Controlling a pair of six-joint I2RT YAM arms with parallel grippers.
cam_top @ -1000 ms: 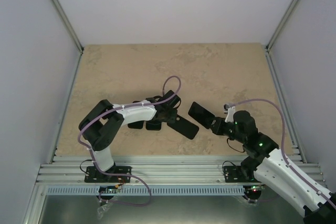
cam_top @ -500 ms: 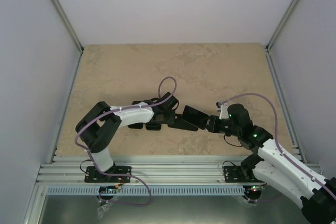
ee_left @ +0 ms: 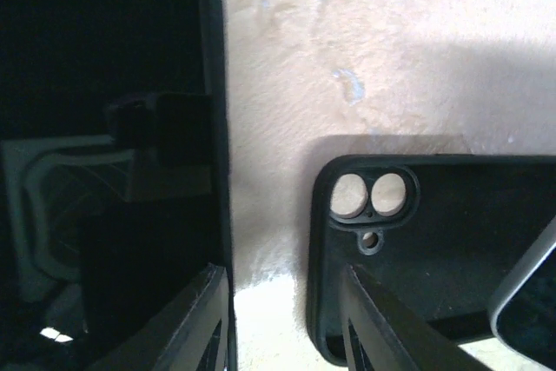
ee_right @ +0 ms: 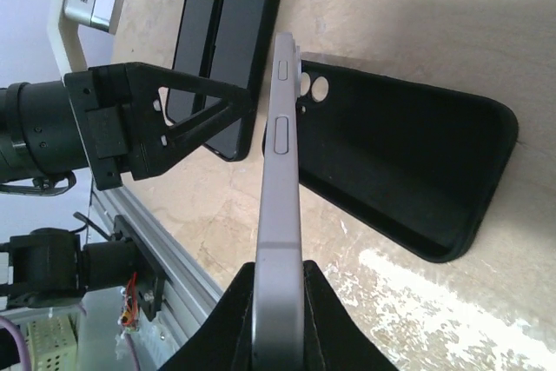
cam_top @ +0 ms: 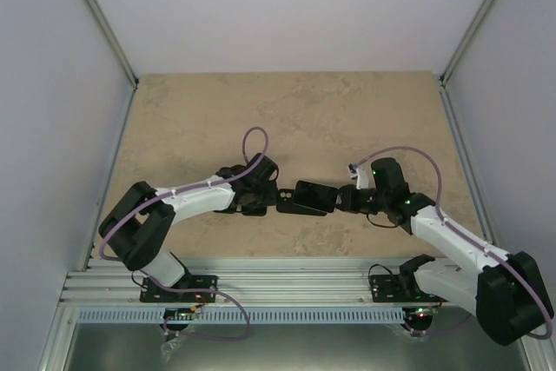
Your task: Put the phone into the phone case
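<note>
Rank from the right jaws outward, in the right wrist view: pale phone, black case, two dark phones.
1. Pale phone, gripped edge-on.
2. Black case, flat, right of it.
3. Dark phones, side by side, upper left.

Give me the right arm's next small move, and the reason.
Probably move the right gripper a little left and down, levelling the phone above the case. The phone is held tilted, broad face up, over the case, which lies open side up on the table.
</note>
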